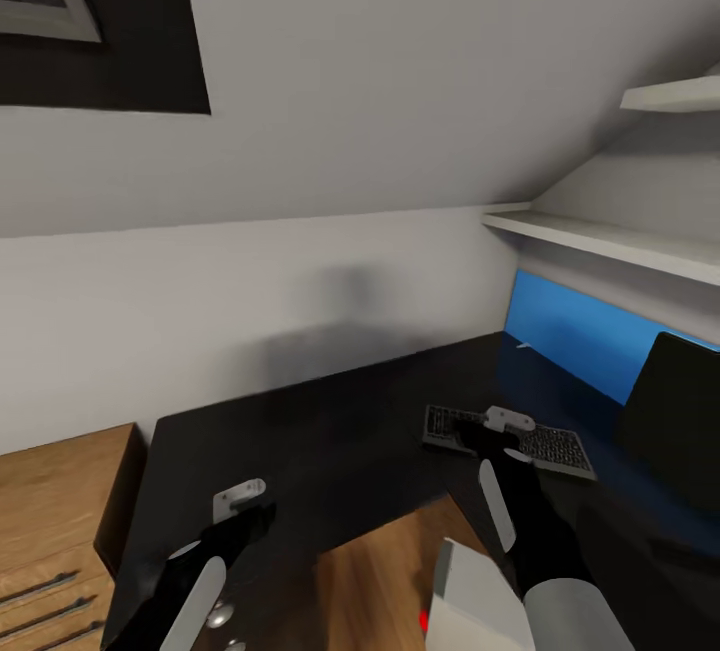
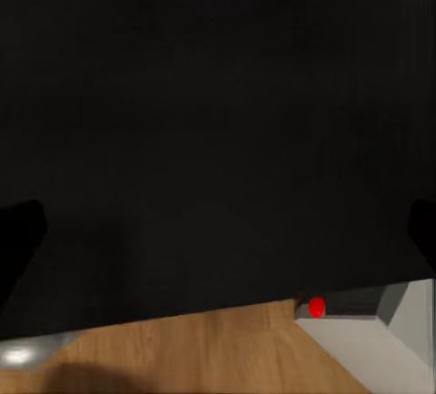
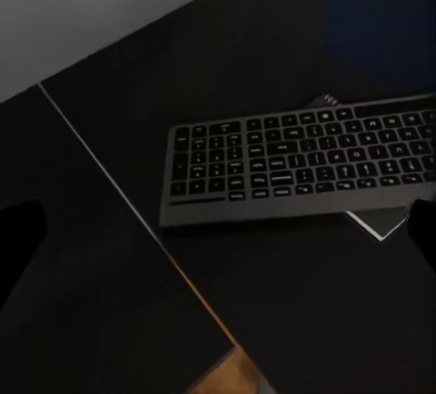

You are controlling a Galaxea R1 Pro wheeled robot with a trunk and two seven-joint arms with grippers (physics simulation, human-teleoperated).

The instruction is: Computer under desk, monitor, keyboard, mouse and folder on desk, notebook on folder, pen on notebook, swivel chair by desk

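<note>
Over the black desk (image 1: 330, 411), at about five o'clock in the head view, the right gripper (image 1: 497, 428) hung just short of the keyboard (image 1: 545, 443), its pale fingers pointing toward the near-left corner of the keys. In the right wrist view the dark fingertips sat wide at either edge with nothing between them, so I judged the jaws apart and empty, lined up for a reach at the keyboard (image 3: 304, 162). Beneath the keyboard's middle a thin flat thing (image 3: 377, 221) poked out; whether it was the notebook or something else, I could not tell.

Out at three o'clock the monitor (image 1: 672, 421) stood on the desk, dark from this angle, with a blue panel (image 1: 575, 336) behind it and white shelves (image 1: 610, 236) above. The keyboard already lay on the desk beside it, which would suit the task, though it sat skewed toward the desk's inner edge.

At seven o'clock the left gripper (image 1: 240, 506) hovered over the desk's near arm, fingers likewise spread and holding nothing in the left wrist view, probably parked out of the way. Wooden floor (image 1: 385, 581) showed in the desk's cutout at six o'clock, beside a pale grey box with a red light (image 1: 424, 619), possibly the computer. A wooden drawer unit (image 1: 55, 531) stood at eight o'clock.
</note>
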